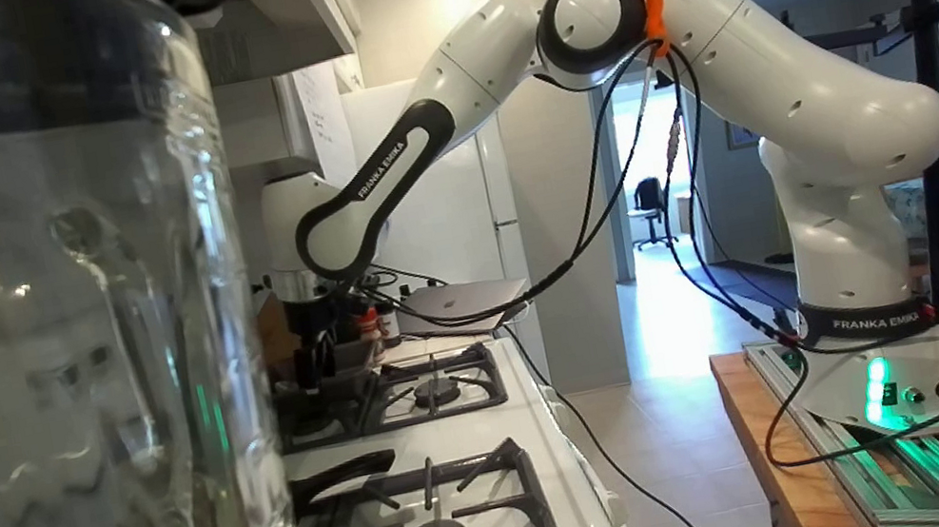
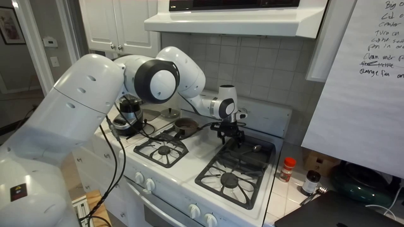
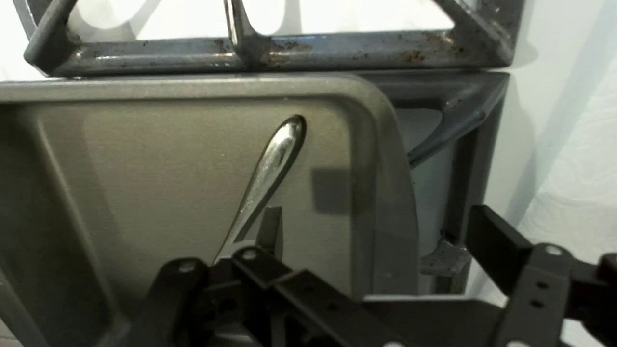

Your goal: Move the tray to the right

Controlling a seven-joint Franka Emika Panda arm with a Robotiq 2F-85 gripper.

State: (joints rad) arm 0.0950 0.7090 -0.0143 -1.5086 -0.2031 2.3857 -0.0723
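Observation:
The tray [image 3: 159,193] is a thin, dark rectangular tray with a shallow rim. It lies on the back burner grate of the stove, and it also shows in an exterior view [image 2: 246,158]. A metal spoon [image 3: 272,164] lies in the tray. My gripper [image 3: 377,229] is open and empty, with one finger over the inside of the tray and the other outside its rim. The rim runs between the two fingers. How high the fingertips are above the rim is hard to tell. In an exterior view the gripper [image 2: 232,142] points down at the tray's near-left edge.
A front burner grate [image 2: 229,180] adjoins the tray. A pan [image 2: 186,124] sits on the back burner across the stove. A red-capped jar [image 2: 286,170] and a dark bottle [image 2: 311,183] stand on the side counter beside a laptop [image 2: 344,211]. The stove's back panel [image 2: 268,118] rises behind.

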